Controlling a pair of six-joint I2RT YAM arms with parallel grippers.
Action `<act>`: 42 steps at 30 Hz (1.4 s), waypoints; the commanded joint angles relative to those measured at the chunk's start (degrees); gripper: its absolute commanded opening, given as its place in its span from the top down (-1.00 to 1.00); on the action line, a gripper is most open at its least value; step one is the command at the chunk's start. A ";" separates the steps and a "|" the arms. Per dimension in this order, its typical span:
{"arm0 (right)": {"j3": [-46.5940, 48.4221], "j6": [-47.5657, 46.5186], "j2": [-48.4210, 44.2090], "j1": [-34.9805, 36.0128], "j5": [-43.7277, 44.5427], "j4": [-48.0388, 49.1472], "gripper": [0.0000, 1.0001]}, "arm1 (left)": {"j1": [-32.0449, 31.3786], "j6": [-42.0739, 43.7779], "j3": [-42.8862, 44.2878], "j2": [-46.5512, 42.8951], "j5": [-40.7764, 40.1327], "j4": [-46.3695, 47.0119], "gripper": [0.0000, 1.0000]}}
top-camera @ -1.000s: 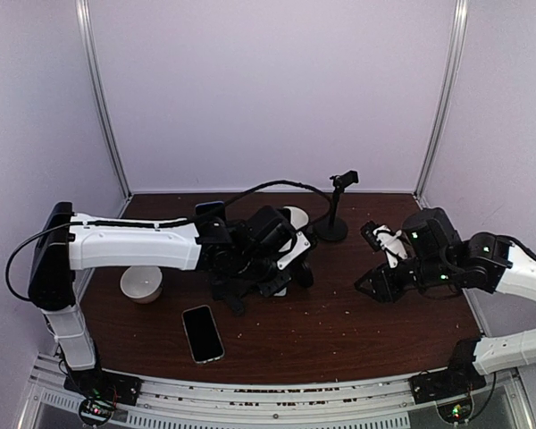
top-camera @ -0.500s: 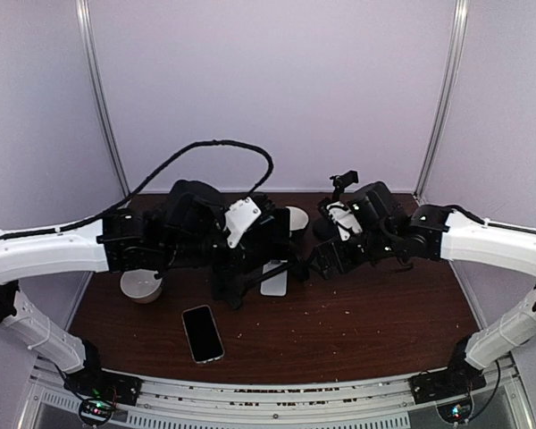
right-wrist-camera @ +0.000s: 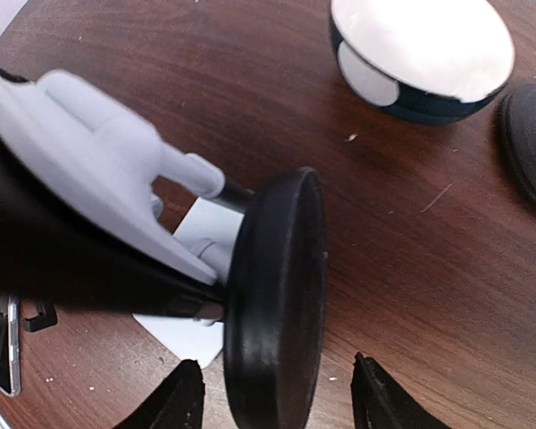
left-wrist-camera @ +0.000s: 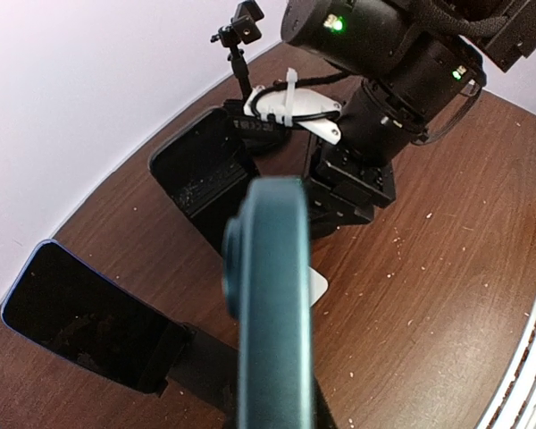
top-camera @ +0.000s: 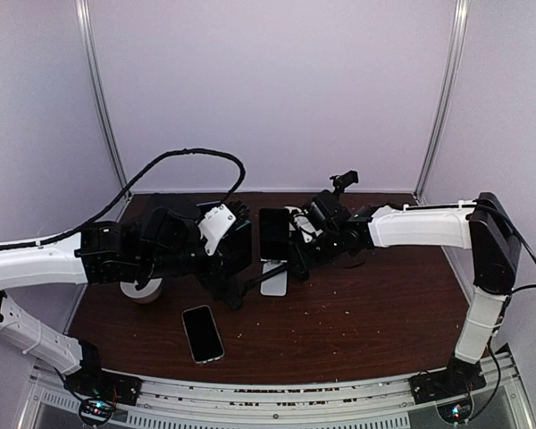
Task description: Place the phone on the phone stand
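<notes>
now the right arm reaches far out across the brown wooden table [top-camera: 384, 313], whereas a second ago it was reaching in from the right side, its gripper still short of the middle, and half a second ago it was already close to the middle. the right gripper [right-wrist-camera: 281, 398] has arrived at the phone stand, a white flat base [top-camera: 275, 284] carrying a black rounded plate [top-camera: 272, 234] that stands upright. its fingers [right-wrist-camera: 180, 398] sit released, one on each side of the plate with a gap showing on both sides, so they touch nothing. that plate is plainly visible from above now, while earlier the left arm's black wrist covered it. the left arm has swung as well: its white forearm, which lay high across the left of the table a second ago, now comes in lower from the left edge, and the black cable [top-camera: 188, 154] arches up in a taller loop behind it. the left gripper [left-wrist-camera: 270, 398] stays clenched in much the same spot beside the stand, grasping a dark teal phone [left-wrist-camera: 270, 295], which the left wrist view shows edge-on, upright, in front of the plate and the white base but not resting on the stand. a second phone, black with a pale rim [top-camera: 203, 332], lies flat near the front edge exactly where it was, and the white bowl [top-camera: 141, 288] has not moved either, though the left arm now covers part of it.
</notes>
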 commanded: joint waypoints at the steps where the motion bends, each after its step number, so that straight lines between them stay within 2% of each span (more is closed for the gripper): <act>1: 1.70 1.79 1.59 0.13 -3.21 2.44 -0.17 | 0.86 -0.48 -0.53 -2.51 -1.43 4.02 1.00; 2: 1.77 2.52 2.10 0.15 -2.62 2.47 -0.14 | 0.97 -0.48 -0.68 -2.54 -1.44 3.79 1.00; 3: 1.64 3.07 2.32 0.06 -1.87 2.71 -0.03 | 0.99 -0.43 -0.85 -2.70 -1.50 3.62 1.00; 6: -0.01 4.86 1.45 0.01 -0.38 3.35 0.54 | 0.94 -0.55 -1.83 -3.93 -1.02 3.84 1.00; 7: -0.72 5.28 0.79 0.01 -0.85 3.36 0.68 | 0.98 -0.68 -2.10 -4.38 -0.91 3.85 1.00; 9: -3.04 6.16 -1.26 0.09 -2.88 3.31 0.84 | 0.99 -0.73 -2.63 -5.23 -0.85 3.78 1.00; 15: -15.28 10.29 -11.77 0.99 -9.01 4.33 0.92 | 0.99 -1.14 -3.92 -8.55 -1.16 3.40 1.00; 19: -20.17 11.85 -17.25 3.22 -14.33 1.91 0.94 | 0.99 -1.88 -4.09 -10.78 -0.68 2.77 1.00; 21: -24.70 16.01 -20.13 3.48 -17.54 5.00 0.96 | 0.97 -2.29 -3.92 -11.67 -0.12 2.54 1.00; 23: -31.25 23.59 -23.48 3.30 -20.27 14.61 1.00 | 0.99 -2.68 -3.52 -12.39 0.18 2.39 1.00; 26: -40.85 37.50 -26.53 3.06 -20.32 37.23 1.00 | 0.75 -3.16 -2.12 -12.27 -0.14 1.77 1.00; 30: -51.43 55.29 -26.05 2.38 -10.77 62.74 1.00 | -0.54 -3.04 0.82 -11.04 -0.60 1.30 1.00; 33: -55.90 64.86 -20.67 1.84 -6.16 78.91 1.00 | -1.48 -2.72 3.17 -9.46 -0.46 1.31 1.00; 38: -61.40 75.15 -5.18 2.23 -2.64 103.20 1.00 | -2.12 -2.56 5.28 -6.35 -0.09 1.39 1.00; 42: -68.39 79.82 7.04 3.98 1.40 113.91 0.73 | -2.26 -2.58 5.98 -3.57 0.29 1.47 1.00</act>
